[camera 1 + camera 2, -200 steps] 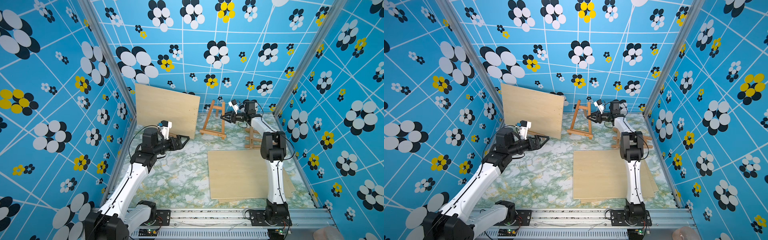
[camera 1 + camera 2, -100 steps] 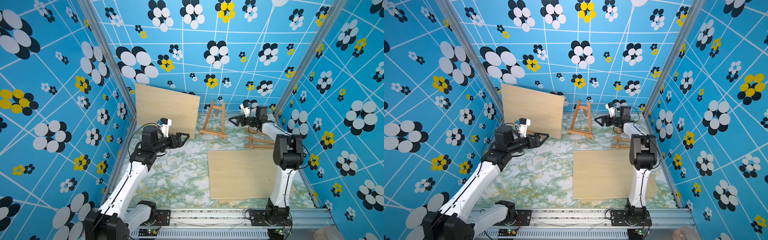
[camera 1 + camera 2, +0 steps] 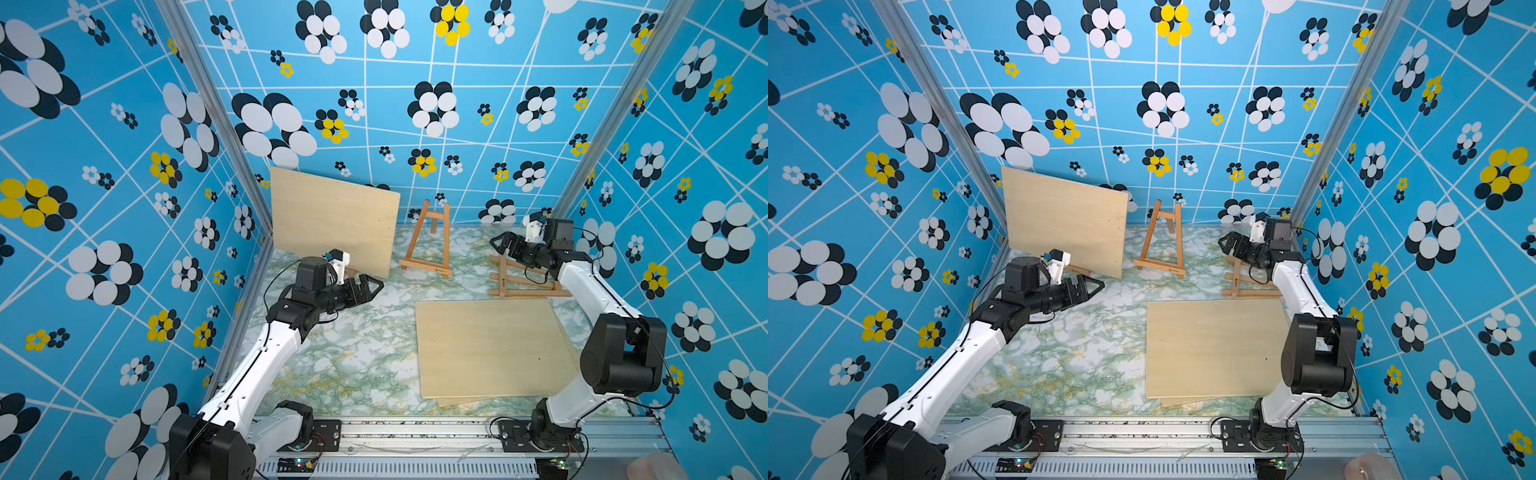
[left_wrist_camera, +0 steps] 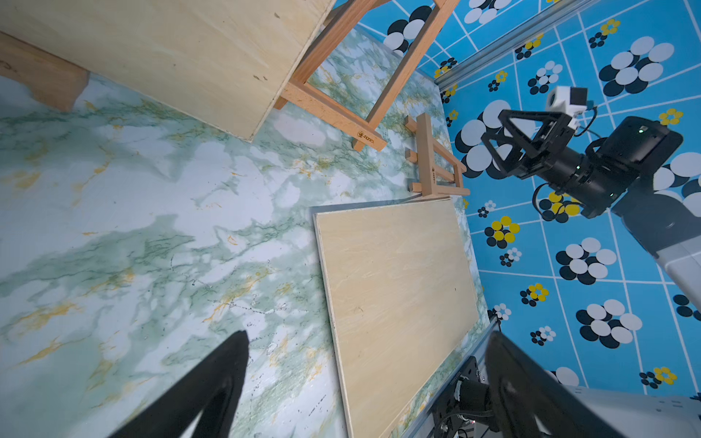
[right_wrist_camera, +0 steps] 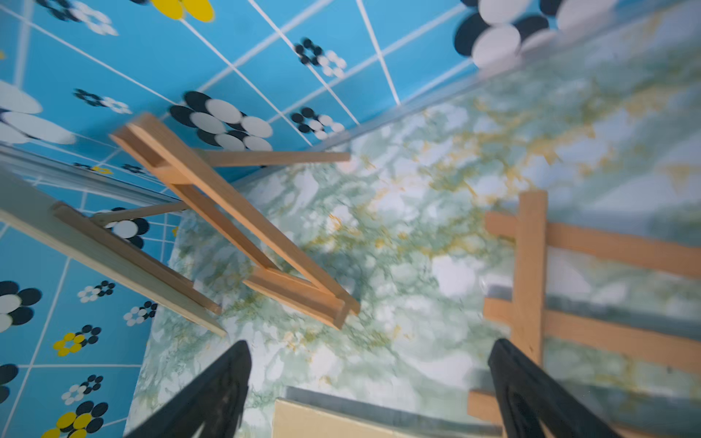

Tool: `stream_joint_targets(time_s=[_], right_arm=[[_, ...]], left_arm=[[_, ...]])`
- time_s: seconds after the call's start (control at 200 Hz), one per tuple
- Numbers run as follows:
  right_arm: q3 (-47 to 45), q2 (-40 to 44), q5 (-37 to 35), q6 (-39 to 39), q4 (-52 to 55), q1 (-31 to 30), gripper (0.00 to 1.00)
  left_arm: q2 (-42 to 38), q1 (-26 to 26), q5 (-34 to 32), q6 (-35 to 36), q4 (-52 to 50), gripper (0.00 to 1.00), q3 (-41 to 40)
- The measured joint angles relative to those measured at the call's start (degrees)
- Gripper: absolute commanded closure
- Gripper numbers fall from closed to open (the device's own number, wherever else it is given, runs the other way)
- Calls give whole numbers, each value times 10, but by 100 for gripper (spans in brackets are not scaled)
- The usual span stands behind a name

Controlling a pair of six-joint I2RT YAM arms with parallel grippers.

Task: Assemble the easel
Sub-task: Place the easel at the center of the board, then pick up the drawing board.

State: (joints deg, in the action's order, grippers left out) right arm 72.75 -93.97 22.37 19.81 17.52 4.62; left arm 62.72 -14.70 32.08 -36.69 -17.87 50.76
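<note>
In both top views the surface carries the upright board at 11 o'clock; it seems to rest on an easel that is mostly hidden. The standing easel is at 12 o'clock, opened and bare. The flat easel lies at 2 o'clock, just beyond the flat boards. The right tool hovers above the flat easel, spread wide and holding nothing. The left tool hangs at 10 o'clock near the upright board, also wide open and empty.

The left wrist view shows the left tool's fingers far apart, with the surface and the flat boards beyond them.

The right wrist view is somewhat blurred. The right tool's fingers are wide apart. The flat easel lies below one of them, and I believe they do not touch.

I think the flat easel is the next piece to set up. It looks light and stiff, made of thin wooden slats. Its back leg may swing, and it may slide on the smooth surface. I would take it at a side rail near the top crossbar, not by the thin leg.
</note>
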Motion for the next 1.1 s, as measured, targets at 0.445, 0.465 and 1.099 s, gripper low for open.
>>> stream_joint_targets(time_s=[0.445,0.465,1.099], right_arm=[[-116,144,-155,49,169,26,2],[-119,145,-162,49,178,26,2],[-188,108,-296,14,282,151,1]], left_arm=[[27,-82,-18,-37,15,1,-43],[33,-88,-18,-39,16,1,-43],[287,-237,4,-66,89,1,21]])
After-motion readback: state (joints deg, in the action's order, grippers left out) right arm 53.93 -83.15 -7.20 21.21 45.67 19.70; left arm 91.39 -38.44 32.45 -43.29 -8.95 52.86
